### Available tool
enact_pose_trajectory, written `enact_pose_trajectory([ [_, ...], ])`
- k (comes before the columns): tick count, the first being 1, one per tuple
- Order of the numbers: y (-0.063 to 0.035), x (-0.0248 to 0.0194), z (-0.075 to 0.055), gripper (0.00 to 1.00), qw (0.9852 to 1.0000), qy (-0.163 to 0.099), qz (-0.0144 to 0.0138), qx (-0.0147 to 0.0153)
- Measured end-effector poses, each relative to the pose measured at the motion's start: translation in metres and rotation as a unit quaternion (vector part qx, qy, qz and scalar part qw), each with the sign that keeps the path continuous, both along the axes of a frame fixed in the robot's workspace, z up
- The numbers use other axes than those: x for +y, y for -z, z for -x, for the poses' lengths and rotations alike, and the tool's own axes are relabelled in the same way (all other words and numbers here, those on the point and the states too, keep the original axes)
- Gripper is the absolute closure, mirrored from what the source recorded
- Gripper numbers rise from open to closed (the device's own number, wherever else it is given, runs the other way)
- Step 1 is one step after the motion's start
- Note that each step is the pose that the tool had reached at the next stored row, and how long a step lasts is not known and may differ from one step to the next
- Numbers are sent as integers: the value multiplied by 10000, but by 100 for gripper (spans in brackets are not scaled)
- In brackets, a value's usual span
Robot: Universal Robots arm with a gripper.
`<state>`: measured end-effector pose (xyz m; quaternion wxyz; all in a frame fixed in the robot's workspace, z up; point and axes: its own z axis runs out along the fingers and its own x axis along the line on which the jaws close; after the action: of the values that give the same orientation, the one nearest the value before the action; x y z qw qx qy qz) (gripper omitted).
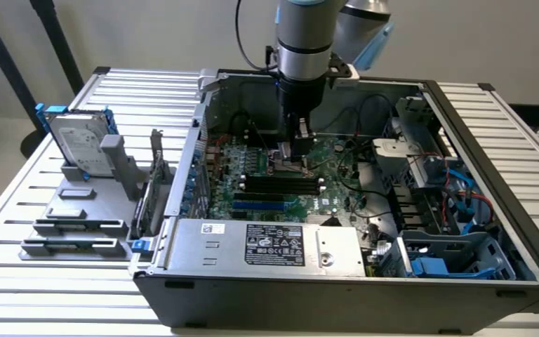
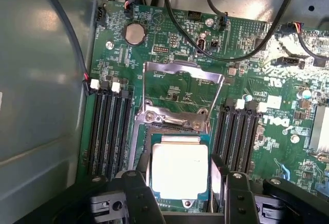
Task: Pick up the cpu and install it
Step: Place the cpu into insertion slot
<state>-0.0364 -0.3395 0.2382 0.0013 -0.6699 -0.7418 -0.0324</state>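
Held flat directly beneath the end effector (image 2: 179, 168), between its fingers (image 2: 142, 168), the small square cpu (image 2: 180, 170) with its silvery-grey metal top is above the socket frame (image 2: 145, 131) of the green motherboard (image 2: 257, 131).

Assessment: the part looks light, rigid and smooth-topped. Its underside contacts are likely fragile, so any hold belongs on two opposite side edges, kept level.

The hinged silver metal load plate (image 2: 180, 88) stands raised just beyond the fingertips. Black memory slots (image 2: 110, 131) run on either side.

End effector: jaws spread wide, one finger against each side edge of the cpu. It appears to grip the cpu.

In the exterior view the end effector (image 1: 293, 158) reaches down inside the open grey computer case (image 1: 344, 295).
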Motion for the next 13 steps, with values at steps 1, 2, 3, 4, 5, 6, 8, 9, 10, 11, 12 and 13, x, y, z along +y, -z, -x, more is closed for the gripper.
enact_pose_trajectory([
  [1, 5, 2, 2, 45, 10000, 43, 0, 2],
  [2, 10, 3, 4, 45, 10000, 87, 0, 4],
  [3, 15, 6, 7, 45, 9999, 130, 0, 6],
  [4, 21, 8, 11, 45, 9999, 167, 0, 7],
  [5, 26, 12, 15, 45, 9998, 197, 0, 8],
  [6, 32, 17, 21, 45, 9998, 222, 0, 8],
  [8, 46, 30, 34, 45, 9997, 260, 0, 11],
  [9, 53, 39, 41, 45, 9996, 274, 0, 12],
  [10, 63, 50, 49, 45, 9996, 284, 0, 13],
  [11, 73, 61, 55, 45, 9996, 292, -1, 15],
  [12, 81, 72, 59, 45, 9996, 299, -2, 17],
  [13, 87, 82, 62, 45, 9995, 306, -4, 19],
])
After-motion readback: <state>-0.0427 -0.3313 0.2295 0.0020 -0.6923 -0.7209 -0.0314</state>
